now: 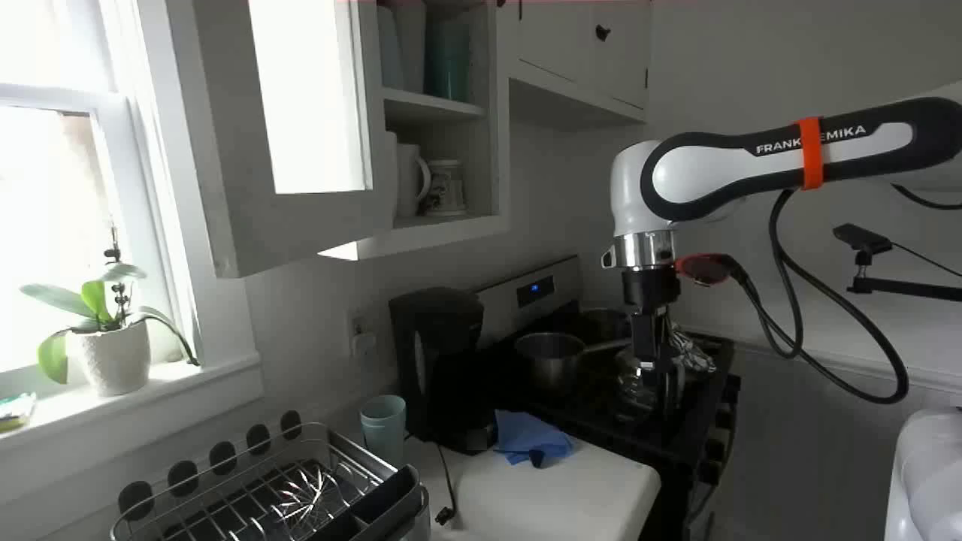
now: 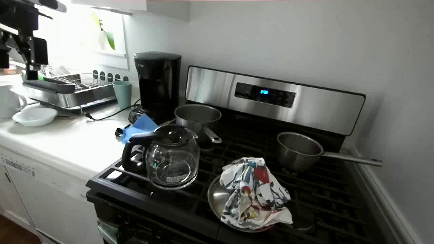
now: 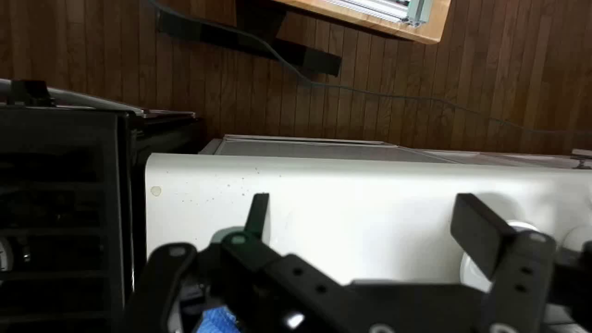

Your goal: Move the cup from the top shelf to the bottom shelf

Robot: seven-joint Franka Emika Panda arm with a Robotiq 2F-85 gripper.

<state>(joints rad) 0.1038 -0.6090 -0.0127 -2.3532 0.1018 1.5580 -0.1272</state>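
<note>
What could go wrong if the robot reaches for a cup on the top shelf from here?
Cups on the top shelf look crowded, so the wide-open fingers might knock a neighbour over. Mugs on the bottom shelf could get bumped during placing. The open cupboard door might catch the arm.

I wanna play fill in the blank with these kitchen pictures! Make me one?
The gripper is not shut but ____.
The teal cup in the cupboard stands on the ____ shelf.
The cloth near the coffee maker is colored ____.
The glass coffee pot on the stove has a ____ handle.

Missing words: open; top; blue; black.
</note>
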